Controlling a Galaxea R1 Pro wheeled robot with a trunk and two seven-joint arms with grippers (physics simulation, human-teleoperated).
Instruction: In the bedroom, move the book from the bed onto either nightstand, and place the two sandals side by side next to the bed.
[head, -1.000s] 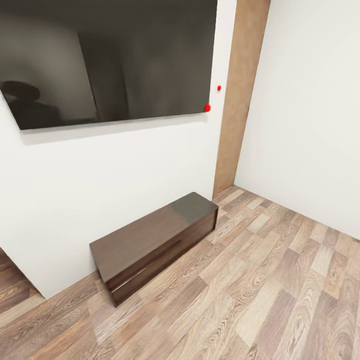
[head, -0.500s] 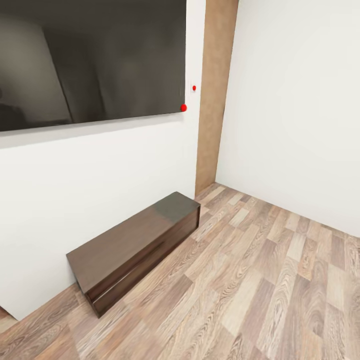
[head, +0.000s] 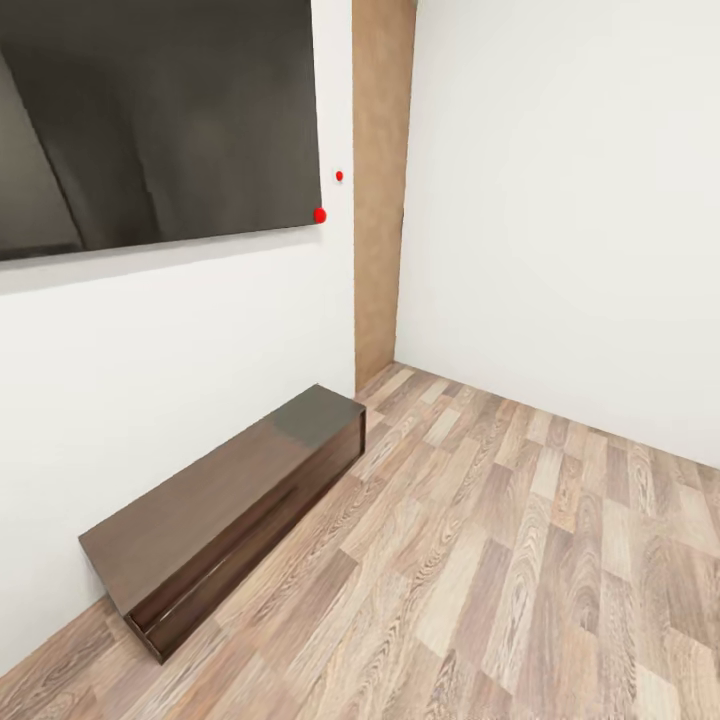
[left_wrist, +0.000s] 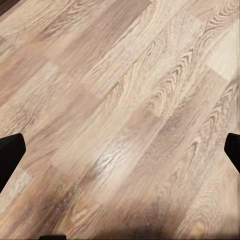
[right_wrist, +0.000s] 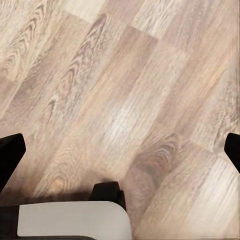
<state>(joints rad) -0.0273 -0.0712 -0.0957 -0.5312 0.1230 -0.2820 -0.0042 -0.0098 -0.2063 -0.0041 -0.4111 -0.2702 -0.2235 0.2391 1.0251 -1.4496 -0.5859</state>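
The book, the bed, the nightstand and the sandals are out of view. In the left wrist view my left gripper (left_wrist: 120, 154) is open, its black fingertips (left_wrist: 10, 156) far apart over bare wood-plank floor (left_wrist: 125, 85), nothing between them. My right gripper (right_wrist: 120, 152) is likewise open above the plank floor (right_wrist: 125, 75), with one dark fingertip (right_wrist: 9, 156) at each side of the picture and nothing held.
A long low dark brown cabinet (head: 215, 500) stands against the white wall under a large black wall screen (head: 150, 120). A brown door strip (head: 380, 190) fills the room corner. Wood-plank floor (head: 520, 560) stretches to the right towards a white wall (head: 570, 200).
The whole head view has shifted: the camera has turned right, so the cabinet, screen and door strip sit further left in the picture. Nothing in the room has moved.
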